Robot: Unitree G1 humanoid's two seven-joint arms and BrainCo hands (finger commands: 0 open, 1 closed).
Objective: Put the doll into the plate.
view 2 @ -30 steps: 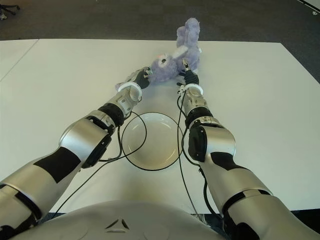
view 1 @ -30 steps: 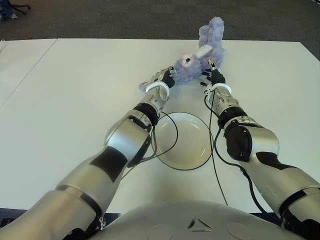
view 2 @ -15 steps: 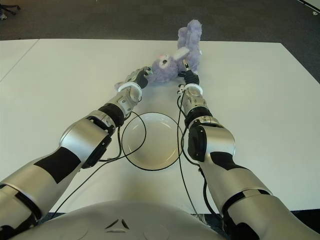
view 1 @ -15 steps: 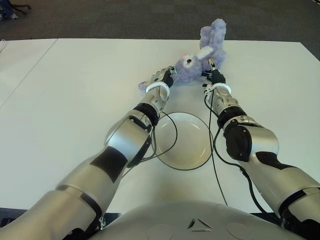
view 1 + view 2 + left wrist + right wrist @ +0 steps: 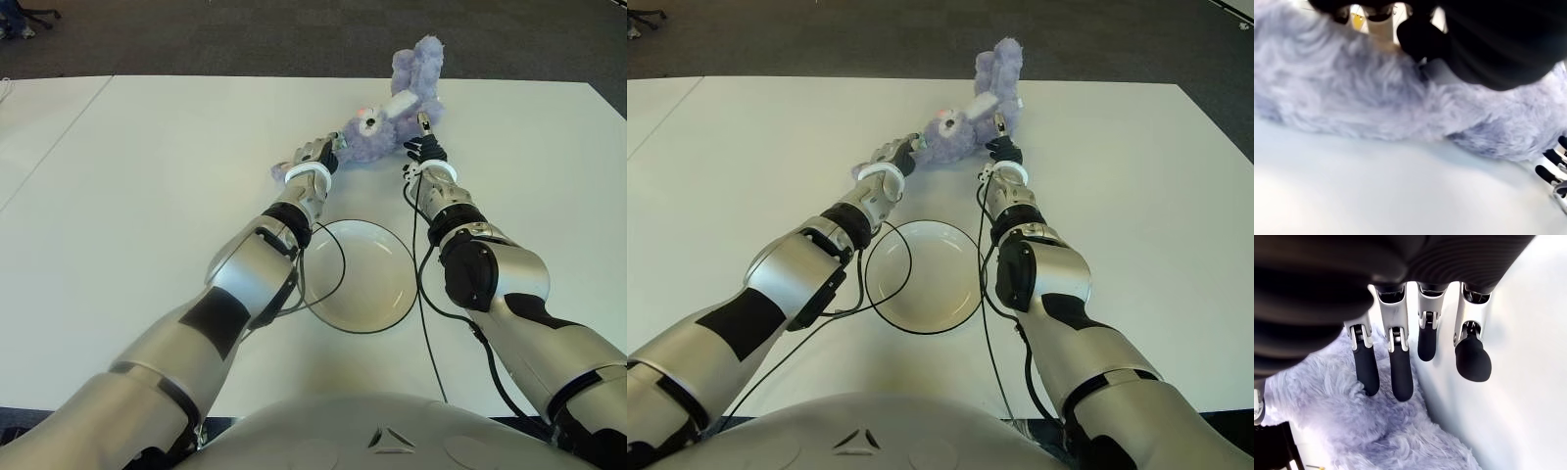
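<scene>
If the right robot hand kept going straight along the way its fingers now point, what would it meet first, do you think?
Most likely the doll: the right robot hand points at its body, and the right wrist view shows the extended fingers already at the fur. Actual contact is hard to confirm.

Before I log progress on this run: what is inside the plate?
Nothing shows on the plate except a black cable crossing its left rim. The doll lies beyond it, between the left hand and right hand.

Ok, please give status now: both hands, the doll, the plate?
Left robot hand against doll, grip unclear. Right robot hand open, fingers extended beside the fur. Doll on table beyond plate. Plate empty, path clear.
</scene>
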